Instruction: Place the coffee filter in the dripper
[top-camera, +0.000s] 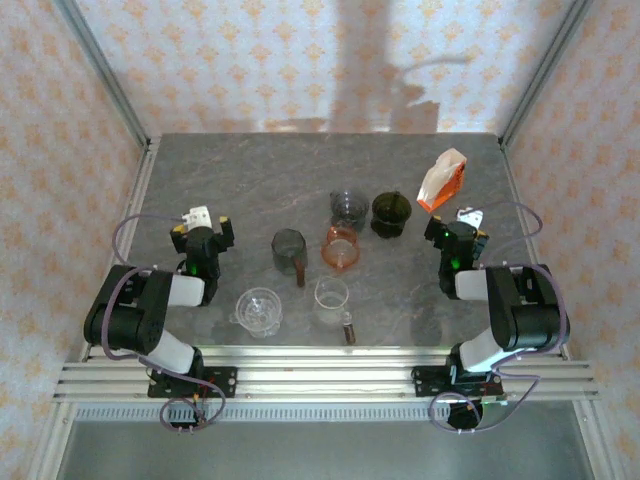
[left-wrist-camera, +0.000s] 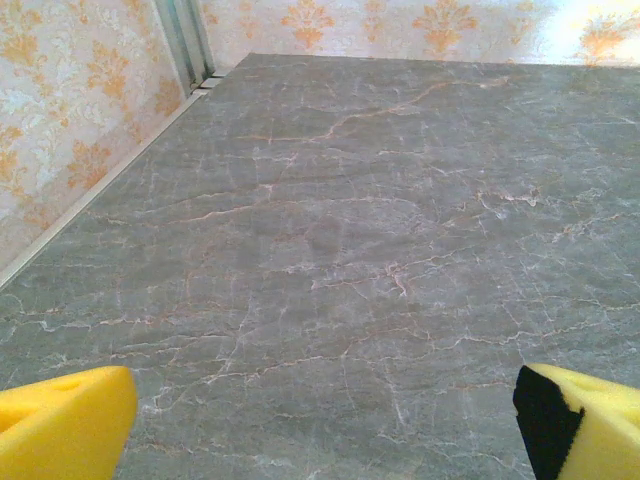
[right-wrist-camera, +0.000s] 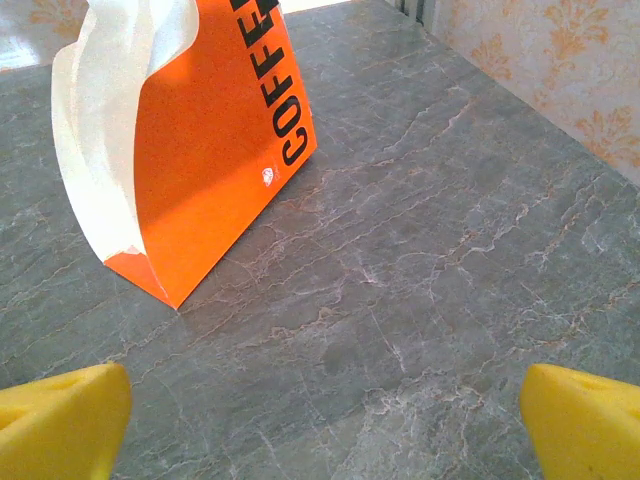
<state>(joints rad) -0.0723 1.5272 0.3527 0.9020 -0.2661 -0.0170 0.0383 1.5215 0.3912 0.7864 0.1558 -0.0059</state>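
Tools: left tool (left-wrist-camera: 320, 430) spread apart over grey table (left-wrist-camera: 350, 200); right tool (right-wrist-camera: 320, 420) spread apart, near orange COFFEE bag (right-wrist-camera: 210, 170).

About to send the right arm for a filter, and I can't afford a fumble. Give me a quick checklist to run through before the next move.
1. Right claw open: ok, fingers wide apart, nothing between them.
2. Left claw open and empty: ok, bare table ahead of it.
3. Orange packet ahead of the right claw: ok, standing on the table, bare surface between them.
4. White filters reachable: ok, they stick out of the packet's open top.
5. Dripper picked out and empty: cannot tell; the pink cup and dark cup mid-table are too small to judge.
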